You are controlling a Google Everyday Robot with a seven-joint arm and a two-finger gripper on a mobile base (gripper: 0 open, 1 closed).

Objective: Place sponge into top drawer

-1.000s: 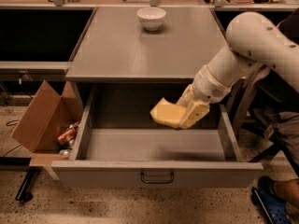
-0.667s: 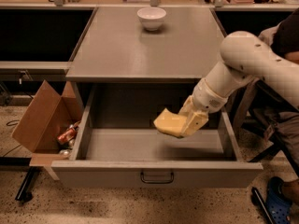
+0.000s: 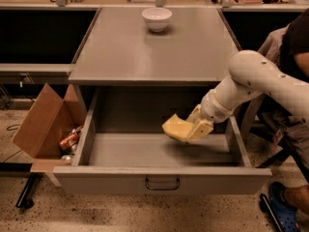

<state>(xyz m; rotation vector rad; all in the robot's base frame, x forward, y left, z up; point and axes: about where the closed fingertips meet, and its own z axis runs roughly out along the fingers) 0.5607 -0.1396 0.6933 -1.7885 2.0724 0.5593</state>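
Observation:
The top drawer (image 3: 161, 179) is pulled wide open below the grey cabinet top, its flat front panel with a small dark handle facing me. My gripper (image 3: 192, 128) reaches in from the right on a white arm and is opening around the pale yellow sponge (image 3: 175, 128). The sponge is tilted, inside the drawer's right half, just above the drawer floor and near the back.
A white bowl (image 3: 157, 18) stands at the back of the cabinet top (image 3: 154, 52). An open brown cardboard box (image 3: 42, 123) with cans lies on the floor to the left. A seated person (image 3: 294, 105) is at the right, close to the arm.
The arm has lowered and swung slightly right, carrying the sponge deeper down into the open drawer. The drawer and bowl have not moved.

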